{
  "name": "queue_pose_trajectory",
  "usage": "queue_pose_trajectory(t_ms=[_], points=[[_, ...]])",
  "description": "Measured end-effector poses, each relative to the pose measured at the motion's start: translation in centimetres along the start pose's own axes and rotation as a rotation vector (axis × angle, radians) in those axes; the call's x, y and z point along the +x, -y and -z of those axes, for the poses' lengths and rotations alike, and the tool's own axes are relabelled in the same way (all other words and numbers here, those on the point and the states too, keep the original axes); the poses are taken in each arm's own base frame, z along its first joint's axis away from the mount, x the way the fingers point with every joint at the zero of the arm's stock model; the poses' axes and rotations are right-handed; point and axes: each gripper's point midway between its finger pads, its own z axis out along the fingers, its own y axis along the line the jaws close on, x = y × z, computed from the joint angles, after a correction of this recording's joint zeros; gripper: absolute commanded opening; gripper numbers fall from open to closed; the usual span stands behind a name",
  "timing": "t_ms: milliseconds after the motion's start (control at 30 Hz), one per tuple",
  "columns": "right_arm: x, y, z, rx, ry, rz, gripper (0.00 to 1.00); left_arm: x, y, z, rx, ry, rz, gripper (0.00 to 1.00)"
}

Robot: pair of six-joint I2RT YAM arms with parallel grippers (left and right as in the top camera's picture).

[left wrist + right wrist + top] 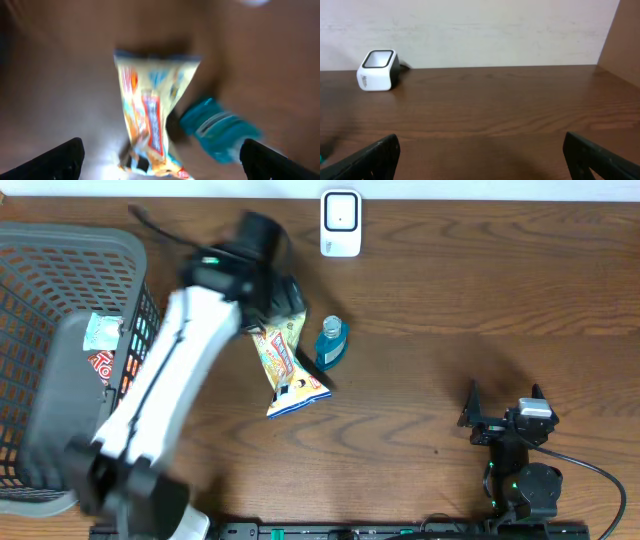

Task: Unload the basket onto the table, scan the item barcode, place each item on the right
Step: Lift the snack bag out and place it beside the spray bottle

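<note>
The snack packet lies on the table just below the left gripper, with a small bottle just beside its right. The scanner stands beyond the gripper, and the basket sits to its left.

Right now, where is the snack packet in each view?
Overhead: the snack packet lies just left of centre.
Left wrist: the snack packet fills the middle, blurred.
Right wrist: not in it.
Shared landmark: the blue bottle beside the packet, seen overhead and in the left wrist view.
</note>
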Motion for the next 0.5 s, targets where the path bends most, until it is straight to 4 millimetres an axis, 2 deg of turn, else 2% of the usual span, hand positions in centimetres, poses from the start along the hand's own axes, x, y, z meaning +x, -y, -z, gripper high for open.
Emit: queue_pose_trajectory(t_ms=[67, 133, 167, 267, 367, 500], points=[[0.0, 0.0, 0.0, 0.0, 0.0, 0.0, 0.99, -2.7, -0.5, 4.3, 0.031, 0.139, 0.001, 1.0], [0.0, 0.0, 0.0, 0.0, 0.0, 0.0, 0.99, -5.3, -2.0, 9.0, 0.037, 0.296, 0.028, 1.0], [0.0, 0.0, 0.0, 0.0, 0.0, 0.0, 0.99, -6.4, -3.1, 11.3, 0.029, 0.373, 0.048, 1.0], [0.0, 0.0, 0.0, 0.0, 0.0, 0.0, 0.99, -7.8, -7.2, 16.1, -0.032, 0.528, 0.135, 1.0], [0.0, 0.0, 0.0, 0.0, 0.0, 0.0, 0.99, -7.7, -11.6, 18.2, -0.129, 0.577, 0.227, 1.0], [0.0, 0.0, 0.0, 0.0, 0.0, 0.0, 0.99, -6.9, -18.5, 17.9, -0.299, 0.523, 0.383, 1.0]])
